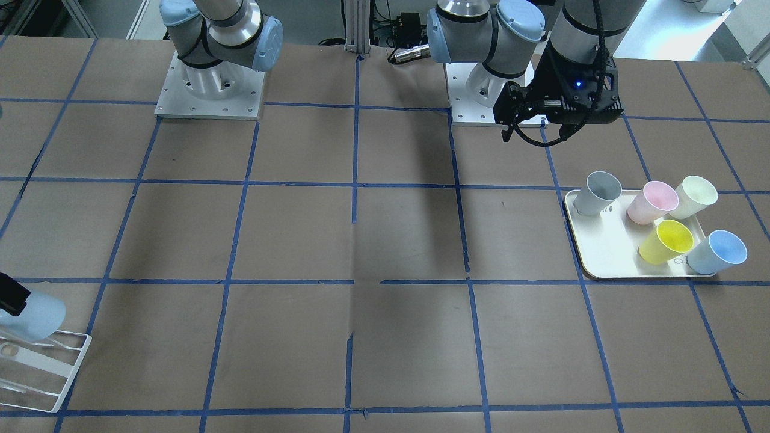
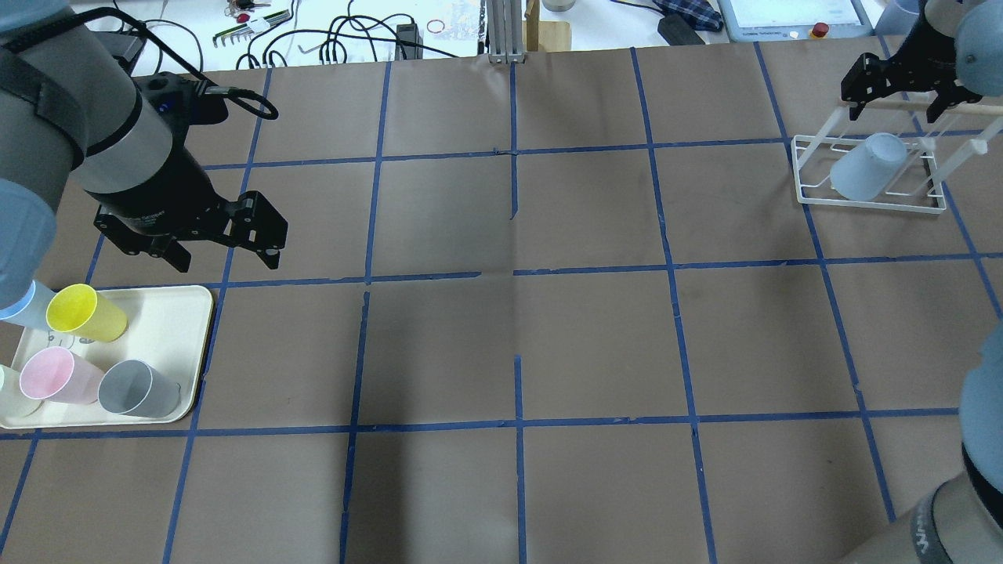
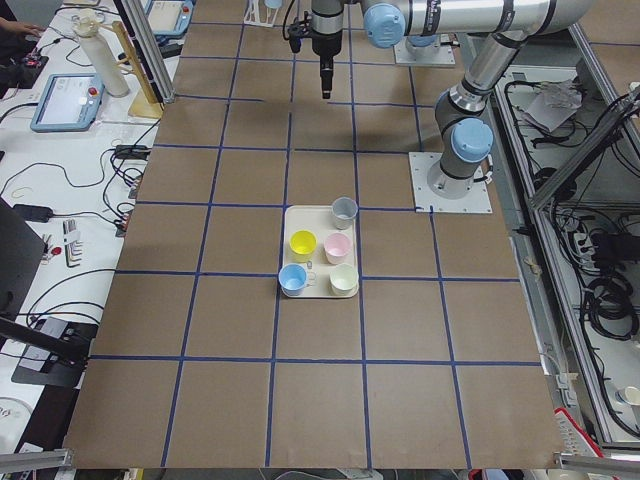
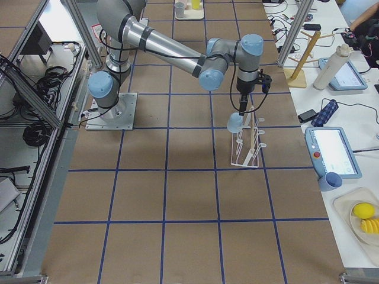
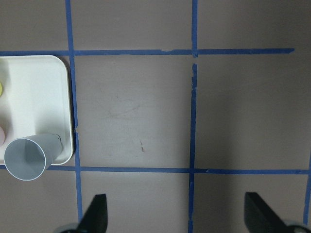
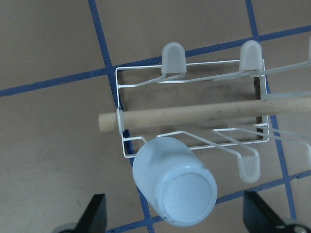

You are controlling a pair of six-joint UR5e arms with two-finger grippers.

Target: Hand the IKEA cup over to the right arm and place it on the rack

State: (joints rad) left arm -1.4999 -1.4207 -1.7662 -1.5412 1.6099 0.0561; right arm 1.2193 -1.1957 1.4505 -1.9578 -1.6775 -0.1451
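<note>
Evidently the placing step was at or near its end: in the overhead view the IKEA cup (image 2: 868, 166) sat in the upper right of the frame, upside down and tilted over a slanted prong of the white wire rack (image 2: 862, 206). The right wrist view showed its base turned up toward the camera, below a wooden dowel (image 6: 194, 115) that ran across the rack. The right gripper (image 2: 896, 108) hung just above the rack with its jaws spread wide and nothing between them, clear of the cup. At the left of that view the left gripper (image 2: 223, 255) was likewise wide open and empty, hovering just beyond the cream tray (image 2: 184, 313), which held the yellow cup (image 2: 85, 313), a pink cup (image 2: 53, 376) and the grey cup (image 2: 137, 389); a second pale blue cup (image 1: 719, 251) stood at the tray's corner. The next move, as I judged it, called for the right arm to lift straight away without nudging the cup or the dowel
</note>
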